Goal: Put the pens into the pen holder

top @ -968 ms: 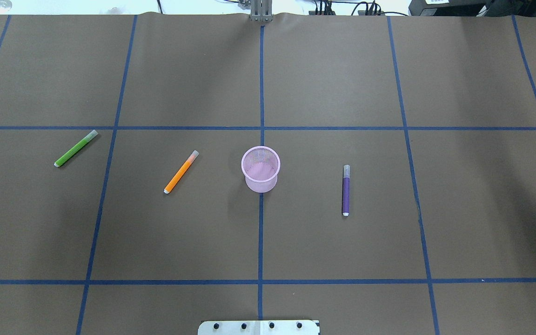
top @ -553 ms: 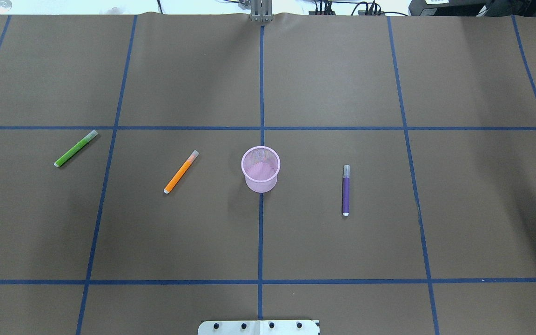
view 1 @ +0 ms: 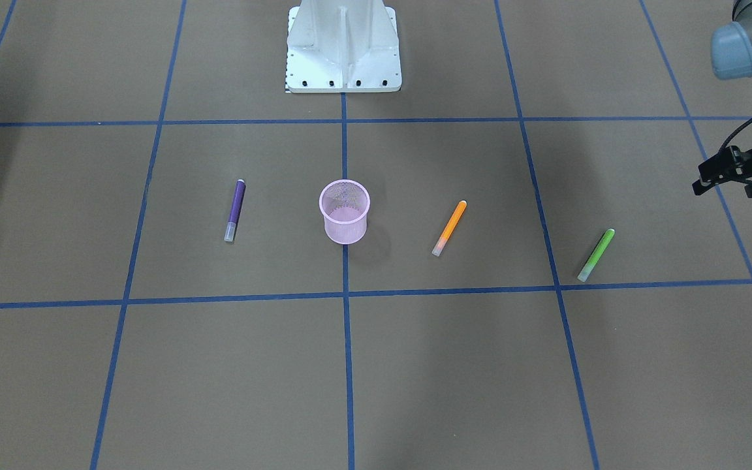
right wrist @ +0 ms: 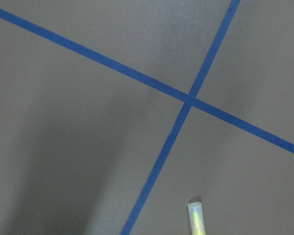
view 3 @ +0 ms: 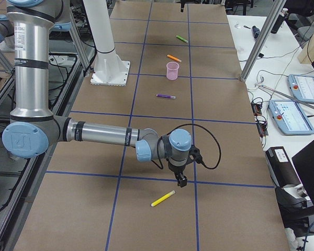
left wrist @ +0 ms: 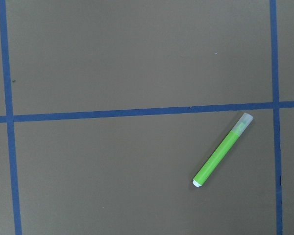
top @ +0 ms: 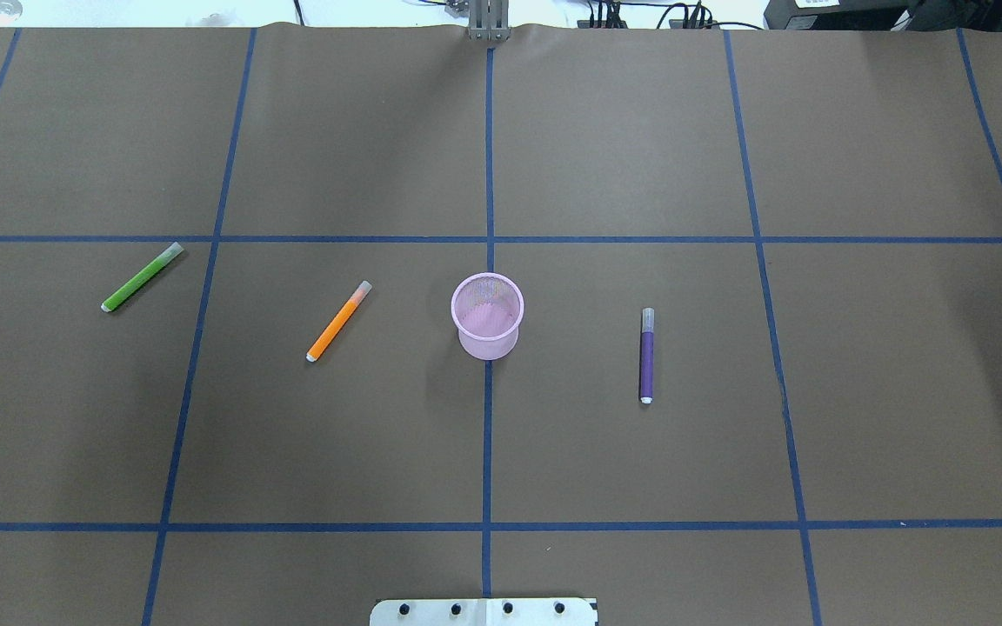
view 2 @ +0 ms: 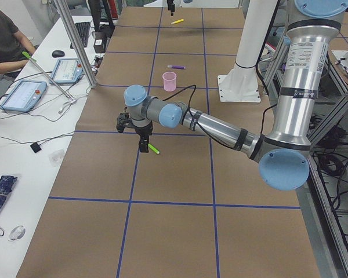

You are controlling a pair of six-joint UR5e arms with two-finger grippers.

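My left jaws hang open and empty above the table point(top: 336, 130). The green pen point(left wrist: 221, 151) lies flat below them, offset toward the pen holder point(top: 487, 315), its long axis slanting across the blue tape lines point(left wrist: 137, 112). The orange pen point(top: 338, 322) lies farther that way and the purple pen point(top: 646, 355) past the holder. My right jaws hover well apart beside a yellow pen point(view 3: 163, 198).

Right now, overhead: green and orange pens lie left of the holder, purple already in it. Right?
No. Overhead, the purple pen lies on the table right of the holder, not in it. The green pen and orange pen do lie left.
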